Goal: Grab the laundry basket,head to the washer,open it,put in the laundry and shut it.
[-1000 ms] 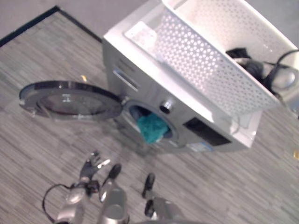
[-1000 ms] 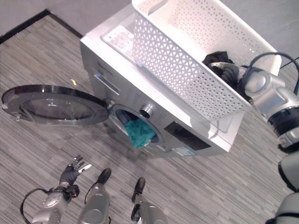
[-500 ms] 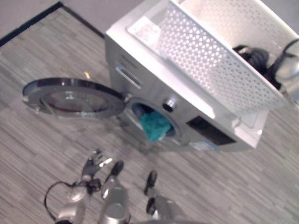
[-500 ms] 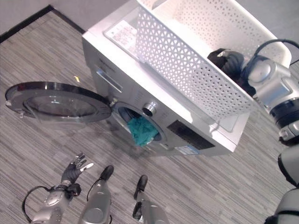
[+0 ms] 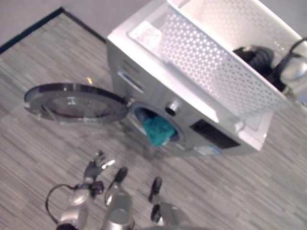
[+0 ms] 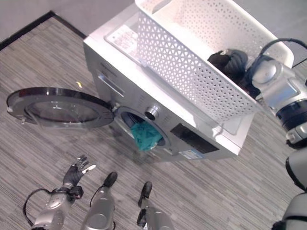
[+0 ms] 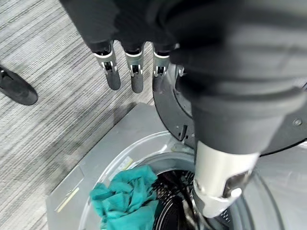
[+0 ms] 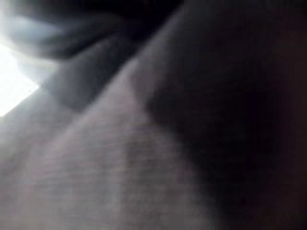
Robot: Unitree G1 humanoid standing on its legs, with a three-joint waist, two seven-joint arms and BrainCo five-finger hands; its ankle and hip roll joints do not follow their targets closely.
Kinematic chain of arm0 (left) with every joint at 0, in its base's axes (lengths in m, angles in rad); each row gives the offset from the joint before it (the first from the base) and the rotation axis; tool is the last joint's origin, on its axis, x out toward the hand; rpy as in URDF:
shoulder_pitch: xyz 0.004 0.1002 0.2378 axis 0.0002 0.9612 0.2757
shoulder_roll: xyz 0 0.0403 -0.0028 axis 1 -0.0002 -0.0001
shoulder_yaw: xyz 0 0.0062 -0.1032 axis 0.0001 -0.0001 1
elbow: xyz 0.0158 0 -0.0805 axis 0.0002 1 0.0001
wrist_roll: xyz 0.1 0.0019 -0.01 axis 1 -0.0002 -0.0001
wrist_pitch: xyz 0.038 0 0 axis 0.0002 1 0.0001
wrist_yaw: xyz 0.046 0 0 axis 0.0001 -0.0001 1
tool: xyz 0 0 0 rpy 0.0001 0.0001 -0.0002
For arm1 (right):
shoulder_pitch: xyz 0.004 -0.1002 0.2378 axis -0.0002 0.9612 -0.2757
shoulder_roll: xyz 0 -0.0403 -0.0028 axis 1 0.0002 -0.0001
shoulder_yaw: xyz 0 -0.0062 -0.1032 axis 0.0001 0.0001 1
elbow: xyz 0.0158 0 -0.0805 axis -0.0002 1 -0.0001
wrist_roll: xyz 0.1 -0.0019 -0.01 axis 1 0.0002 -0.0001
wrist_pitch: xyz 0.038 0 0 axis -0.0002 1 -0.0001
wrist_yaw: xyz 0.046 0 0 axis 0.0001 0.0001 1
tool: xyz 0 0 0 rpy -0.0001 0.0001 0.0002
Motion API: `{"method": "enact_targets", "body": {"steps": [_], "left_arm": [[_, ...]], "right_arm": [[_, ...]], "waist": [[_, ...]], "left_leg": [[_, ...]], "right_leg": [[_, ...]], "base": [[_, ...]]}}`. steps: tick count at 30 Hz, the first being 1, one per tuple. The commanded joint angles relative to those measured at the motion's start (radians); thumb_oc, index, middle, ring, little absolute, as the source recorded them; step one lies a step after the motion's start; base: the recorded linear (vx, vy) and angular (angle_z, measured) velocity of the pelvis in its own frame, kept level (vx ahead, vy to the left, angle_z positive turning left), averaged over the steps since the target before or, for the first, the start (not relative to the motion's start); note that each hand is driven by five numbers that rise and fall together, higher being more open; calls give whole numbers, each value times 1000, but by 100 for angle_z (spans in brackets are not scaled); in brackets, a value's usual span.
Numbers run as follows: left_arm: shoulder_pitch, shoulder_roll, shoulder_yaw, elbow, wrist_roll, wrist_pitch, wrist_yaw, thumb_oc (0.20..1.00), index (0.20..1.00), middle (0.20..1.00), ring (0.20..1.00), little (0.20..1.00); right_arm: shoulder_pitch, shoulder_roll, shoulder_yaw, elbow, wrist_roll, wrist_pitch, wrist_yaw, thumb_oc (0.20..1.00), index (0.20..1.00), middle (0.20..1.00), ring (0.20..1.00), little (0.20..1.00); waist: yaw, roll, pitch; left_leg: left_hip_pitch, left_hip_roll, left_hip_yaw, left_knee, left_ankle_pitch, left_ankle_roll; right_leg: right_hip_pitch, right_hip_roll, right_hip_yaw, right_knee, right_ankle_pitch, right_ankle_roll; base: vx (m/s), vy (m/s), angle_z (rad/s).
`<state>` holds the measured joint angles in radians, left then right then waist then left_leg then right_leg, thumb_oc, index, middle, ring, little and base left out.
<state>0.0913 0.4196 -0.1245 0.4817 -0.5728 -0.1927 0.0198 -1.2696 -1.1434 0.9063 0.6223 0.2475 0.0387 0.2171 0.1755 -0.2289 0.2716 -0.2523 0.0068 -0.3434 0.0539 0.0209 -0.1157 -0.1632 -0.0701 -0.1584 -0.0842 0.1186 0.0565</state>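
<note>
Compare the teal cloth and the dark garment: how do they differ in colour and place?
The teal cloth hangs out of the washer drum opening, to the right of the open door; the dark garment lies in the white laundry basket on top of the washer. The right robot hand reaches into the basket at the dark garment; nothing touches the teal cloth. Both are crumpled.

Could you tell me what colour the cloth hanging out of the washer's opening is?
Teal cloth, clearest in the left wrist view.

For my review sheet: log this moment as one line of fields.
washer door: open | teal cloth: hanging out of drum | laundry basket: on washer | right hand: in basket on dark laundry | left hand: open, idle
</note>
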Motion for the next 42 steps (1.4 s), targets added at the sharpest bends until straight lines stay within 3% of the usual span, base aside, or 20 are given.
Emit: {"method": "enact_targets", "body": {"steps": [1, 7, 13, 20, 23, 31, 36, 39, 40, 42], "left_arm": [[17, 63, 25, -43, 32, -37, 2, 1000, 1000, 1000, 1000, 1000], [17, 73, 45, -15, 41, -18, 6, 1000, 1000, 1000, 1000, 1000], [14, 92, 43, 7, 72, 2, 20, 1000, 1000, 1000, 1000, 1000], [5, 100, 20, 4, 98, 6, 34, 1000, 1000, 1000, 1000, 1000], [-6, 111, -1, -24, 127, -8, 40, 1000, 1000, 1000, 1000, 1000], [-40, 120, -52, -95, 165, -28, 41, 1000, 1000, 1000, 1000, 1000], [-58, 157, -45, -254, 214, -59, 65, 1000, 1000, 1000, 1000, 1000], [-83, 196, 24, -365, 358, -68, 169, 1000, 1000, 1000, 1000, 1000], [-118, 215, 76, -423, 495, -60, 243, 1000, 1000, 1000, 1000, 1000], [-138, 220, 101, -455, 561, -49, 283, 1000, 1000, 1000, 1000, 1000]], "right_arm": [[-148, -68, -6, 19, 52, -25, -119, 200, 200, 200, 200, 200], [-331, -37, -43, 128, 41, -33, -234, 200, 200, 200, 200, 200], [-517, 52, -111, 181, -118, -29, -448, 200, 200, 200, 200, 200], [-561, 69, -168, 164, -258, -13, -619, 200, 200, 200, 200, 200], [-505, 16, -252, 89, -383, 8, -722, 200, 200, 200, 200, 200], [-420, -15, -347, 22, -439, -2, -801, 200, 200, 200, 200, 200], [-378, -19, -374, -33, -446, -11, -806, 200, 200, 200, 200, 200], [-350, -3, -403, -101, -462, -2, -797, 200, 200, 200, 200, 200], [-317, 12, -429, -160, -493, 11, -789, 200, 200, 200, 200, 200], [-295, 22, -454, -194, -512, 22, -782, 200, 200, 200, 200, 200]], "waist": [[-28, -17, -47], [-44, -19, -103], [-44, -12, -176], [-26, -7, -205], [-9, -3, -208], [0, 2, -206], [-4, 13, -209], [-12, 24, -216], [-18, 30, -225], [-22, 29, -228]], "left_leg": [[58, 45, 91, -45, -29, 62], [105, 54, 97, -51, -48, 65], [149, 59, 86, -54, -73, 70], [161, 54, 65, -49, -84, 70], [159, 50, 48, -37, -92, 71], [158, 41, 37, -24, -101, 76], [167, 36, 45, -21, -108, 79], [175, 37, 51, -24, -110, 81], [182, 38, 57, -25, -112, 81], [186, 39, 59, -27, -113, 81]], "right_leg": [[69, -79, 13, 48, -87, 80], [108, -76, 15, 49, -97, 78], [150, -70, 17, 51, -115, 74], [173, -68, 2, 55, -129, 69], [184, -70, -9, 56, -136, 69], [194, -76, -16, 56, -140, 72], [200, -82, -10, 58, -140, 76], [202, -83, -4, 61, -144, 74], [205, -84, -2, 62, -147, 72], [207, -84, 2, 61, -147, 71]], "base": [[71, -5, -4], [63, 0, -3], [68, -1, 1], [41, 1, 5], [32, -3, 11], [8, 8, 9], [1, 6, 0], [8, 15, -2], [16, 7, -7], [14, 7, -7]]}}
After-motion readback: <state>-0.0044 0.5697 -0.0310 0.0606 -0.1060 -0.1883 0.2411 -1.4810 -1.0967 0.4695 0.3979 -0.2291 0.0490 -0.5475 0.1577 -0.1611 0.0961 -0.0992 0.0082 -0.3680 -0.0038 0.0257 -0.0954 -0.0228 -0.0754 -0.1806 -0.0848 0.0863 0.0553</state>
